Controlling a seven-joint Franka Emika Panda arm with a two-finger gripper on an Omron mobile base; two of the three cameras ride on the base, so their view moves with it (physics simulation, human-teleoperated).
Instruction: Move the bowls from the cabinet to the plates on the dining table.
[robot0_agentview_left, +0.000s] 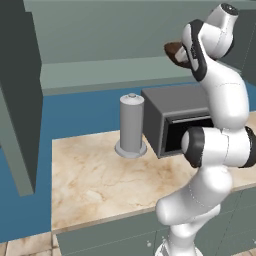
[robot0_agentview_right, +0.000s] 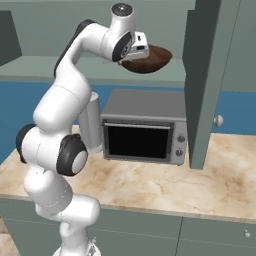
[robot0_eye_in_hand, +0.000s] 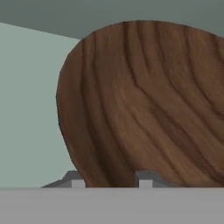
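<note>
A dark brown wood-grain bowl (robot0_eye_in_hand: 144, 100) is held tilted in my gripper, lifted off the pale green shelf (robot0_eye_in_hand: 26, 109) inside the cabinet (robot0_agentview_right: 202, 75). It appears above the toaster oven in both base views (robot0_agentview_left: 172, 49) (robot0_agentview_right: 152, 60). My gripper (robot0_eye_in_hand: 111, 181) is reached up to the bowl's near rim, one finger on each side of the rim. The fingers (robot0_eye_in_hand: 144, 179) stand partly closed with a gap between them. From the right base view the hand (robot0_agentview_right: 140, 50) sits just left of the bowl. The plates and the dining table are out of view.
A grey toaster oven (robot0_agentview_right: 142, 132) stands on the marble counter (robot0_agentview_left: 95, 180) right below the hand. A tall grey canister (robot0_agentview_left: 131, 125) stands to its left. Open cabinet doors hang at the left (robot0_agentview_left: 20, 90) and at the right, with a round knob (robot0_agentview_right: 218, 120).
</note>
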